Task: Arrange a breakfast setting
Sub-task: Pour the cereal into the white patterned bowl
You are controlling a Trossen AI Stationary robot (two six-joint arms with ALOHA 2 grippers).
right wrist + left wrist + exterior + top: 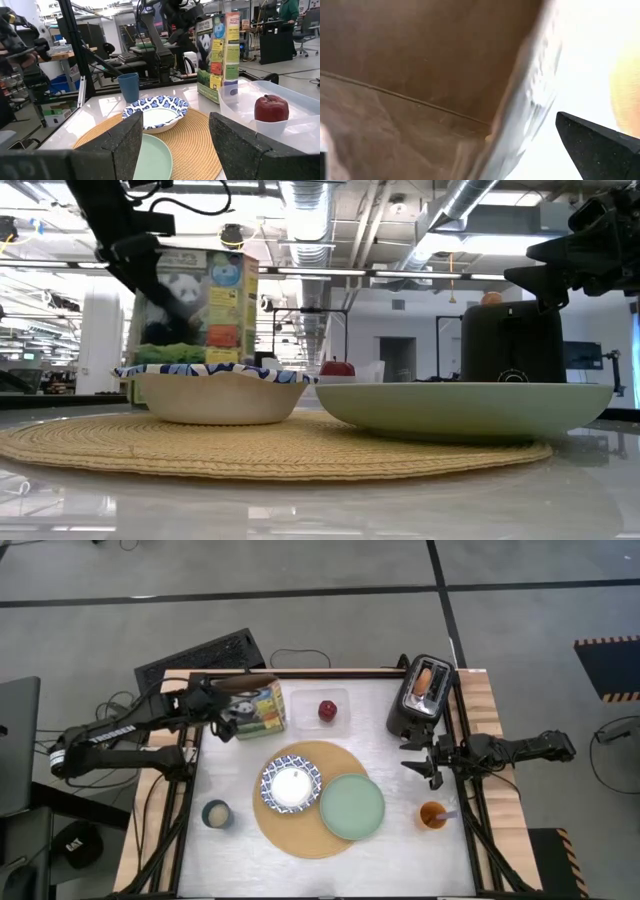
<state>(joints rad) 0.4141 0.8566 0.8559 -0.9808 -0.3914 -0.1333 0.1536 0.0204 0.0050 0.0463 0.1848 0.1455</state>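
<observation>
The colourful panda cereal box (258,706) stands at the table's far left; it also shows in the low view (200,305) and the right wrist view (216,50). My left gripper (226,718) is open at its top. The blue-and-white bowl (290,783) and pale green plate (352,806) rest on the round tan mat (310,830). The red apple (328,711) lies in a clear container. The toast slice (427,679) sticks out of the black toaster. My right gripper (424,766) is open and empty beside the toaster. My left gripper is at the cereal box's top left corner (150,272), coming from the table's left side and slanting down. In the left wrist view one finger (600,147) is outside the box's wall (520,100); the other is almost out of frame. The box stays upright.
The clear container (330,708) and the black toaster (415,705) stand along the far edge. A blue cup (216,813) stands near left of the mat. An orange cup (432,815) with a pale handle in it stands near right.
</observation>
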